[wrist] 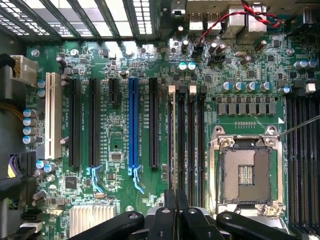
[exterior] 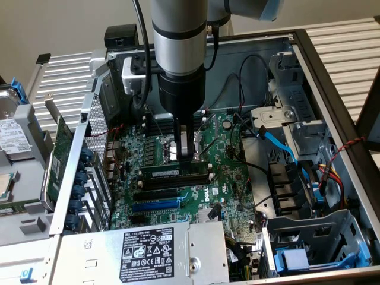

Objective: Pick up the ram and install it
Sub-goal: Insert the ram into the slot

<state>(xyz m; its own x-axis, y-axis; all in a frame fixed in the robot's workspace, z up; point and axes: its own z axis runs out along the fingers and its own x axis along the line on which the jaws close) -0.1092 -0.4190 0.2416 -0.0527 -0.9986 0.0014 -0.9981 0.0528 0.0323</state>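
My jaws sit pinched nearly together on the long thin green ram stick (exterior: 168, 172), mid-frame in the exterior view; the wrist view adds the bare square silver processor socket (wrist: 246, 172), lower right.

Blue cable (exterior: 279, 145) and drive cage (exterior: 297, 119) (exterior view's right) flank the hand (exterior: 191, 159)
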